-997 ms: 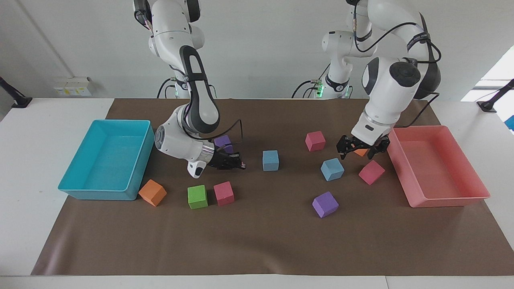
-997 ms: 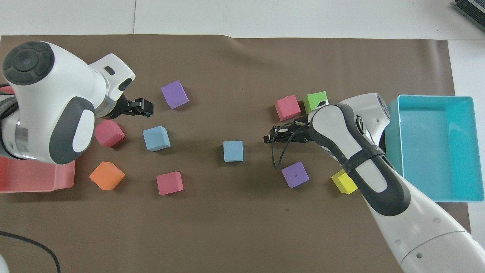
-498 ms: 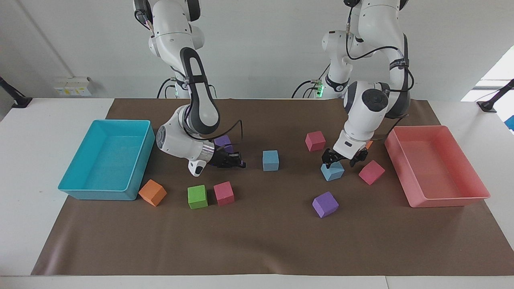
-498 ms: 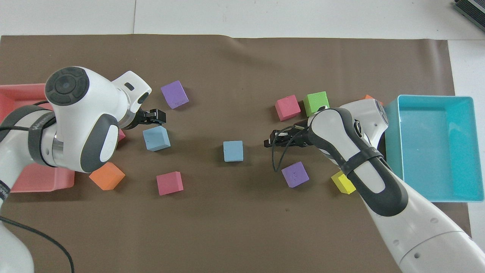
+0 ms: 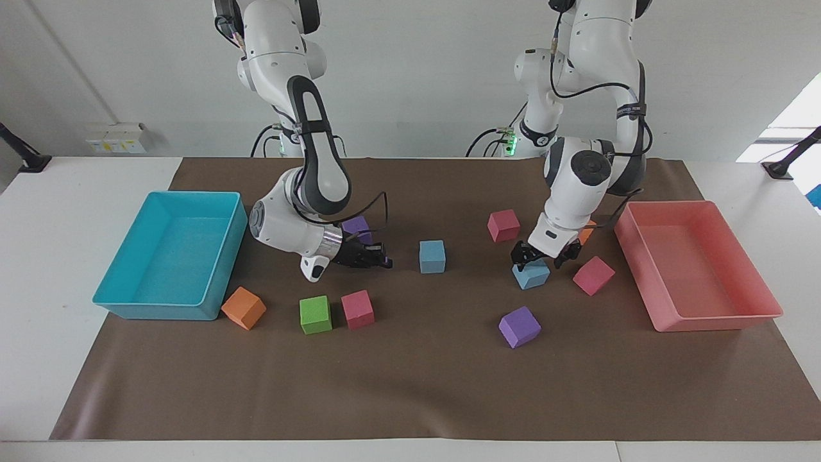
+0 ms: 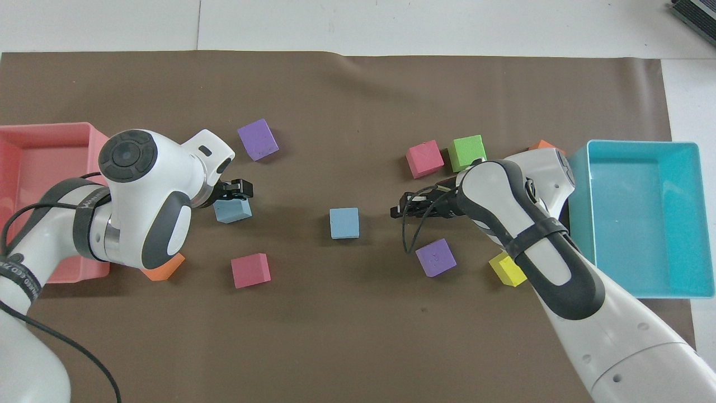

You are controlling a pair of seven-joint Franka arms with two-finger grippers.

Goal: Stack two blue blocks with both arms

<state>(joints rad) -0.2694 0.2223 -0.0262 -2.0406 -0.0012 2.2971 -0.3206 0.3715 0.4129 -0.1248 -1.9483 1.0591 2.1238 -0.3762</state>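
Left gripper (image 5: 542, 255) open, above a blue block (image 5: 531, 275) on the table

Table (image 5: 64, 212): white, covered by a plain dark brown sheet (image 5: 410, 385).

Two blue blocks, one mid-frame (image 5: 432, 256), one at centre right (image 5: 531, 276): light sky-blue, matte.

Other cubes:
- two purple (image 5: 519, 326) (image 5: 356, 226)
- three pink-red (image 5: 503, 225) (image 5: 593, 275) (image 5: 357, 309)
- one green (image 5: 315, 314)
- one orange (image 5: 244, 308) at lower left; a second orange (image 6: 165, 268) mostly hidden
- one yellow (image 6: 506, 270), overhead view only

Trays: cyan tray (image 5: 128, 256) at left, salmon-pink tray (image 5: 744, 269) at right.

Arms: white shells, grey-black joint bands, black cables. Left gripper (image 5: 542, 254) and right gripper (image 5: 375, 256) black.
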